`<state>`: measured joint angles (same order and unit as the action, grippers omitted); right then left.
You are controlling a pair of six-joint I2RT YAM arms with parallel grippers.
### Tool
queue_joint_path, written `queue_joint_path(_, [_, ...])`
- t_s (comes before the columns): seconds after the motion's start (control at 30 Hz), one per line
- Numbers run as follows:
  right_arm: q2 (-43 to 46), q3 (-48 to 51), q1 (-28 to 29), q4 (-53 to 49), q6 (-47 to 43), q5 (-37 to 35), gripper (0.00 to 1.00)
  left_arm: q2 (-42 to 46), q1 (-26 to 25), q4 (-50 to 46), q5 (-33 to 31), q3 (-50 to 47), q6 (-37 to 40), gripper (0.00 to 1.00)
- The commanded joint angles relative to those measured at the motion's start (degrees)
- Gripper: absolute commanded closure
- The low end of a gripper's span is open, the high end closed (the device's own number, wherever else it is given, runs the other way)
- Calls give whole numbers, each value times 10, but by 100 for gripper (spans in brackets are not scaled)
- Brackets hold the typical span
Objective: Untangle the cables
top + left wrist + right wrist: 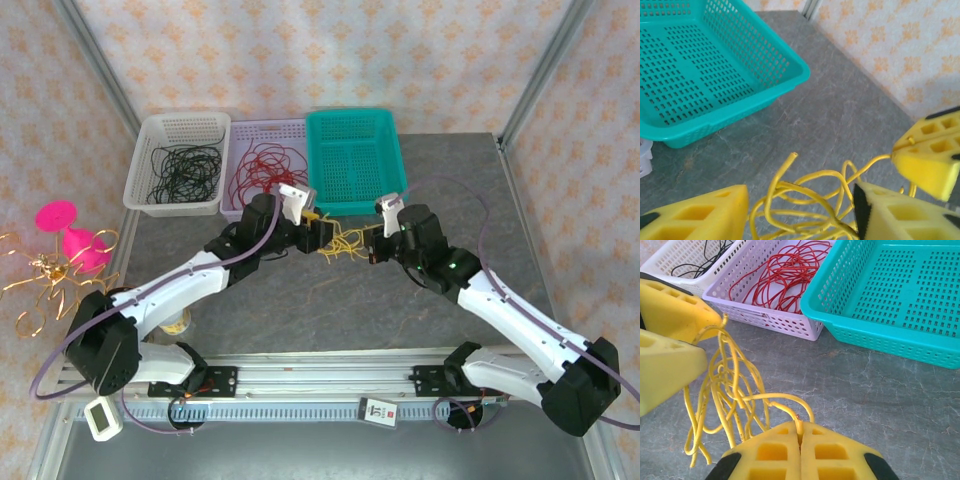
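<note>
The yellow cable [345, 246] hangs in a loose tangle above the grey table, strung between my two grippers. My right gripper [801, 427] is shut on one end of the yellow cable [725, 385]. My left gripper [800, 202] stands open, its yellow fingers [705, 212] apart with several loops of the cable [810, 192] lying between them and one cut end sticking up. In the top view the left gripper [325, 235] and the right gripper [372, 250] face each other just in front of the baskets. The red cables [265, 165] lie coiled in the lilac basket [268, 127].
A white basket [180, 125] at the back left holds thin black wires. The teal basket [353, 118] stands at the back, right of the lilac one. A pink object [75, 238] and a golden curly wire ornament [45, 280] sit off the table's left edge.
</note>
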<state>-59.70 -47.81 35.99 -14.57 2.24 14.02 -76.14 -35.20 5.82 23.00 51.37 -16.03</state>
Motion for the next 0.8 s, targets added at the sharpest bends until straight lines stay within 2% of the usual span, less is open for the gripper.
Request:
queue_joint_path(0.0, [18,10,5,19,-9,-27,95,-22,4,-29,6,1,-5,58])
queue_joint_path(0.07, [25,12,5,29,-8,-42,95,-37,4,-10,-23,-27,-30,75])
queue_joint_path(0.17, [39,12,5,41,-6,-67,95,-48,4,45,-54,-81,-78,86])
queue_joint_path(0.3, [54,8,5,53,-10,-66,95,-56,4,111,-64,-146,-138,88])
queue_joint_path(0.43, [51,4,5,56,-12,-39,95,-49,2,204,-21,-206,-196,88])
queue_joint_path(0.63, [39,-12,5,49,-7,-68,96,-2,-3,178,-47,-241,-204,91])
queue_joint_path(0.73, [34,-39,5,28,-14,-127,98,18,-3,174,-72,-275,-219,100])
queue_joint_path(0.77, [33,-49,5,22,-20,-149,99,22,-3,175,-77,-287,-223,100])
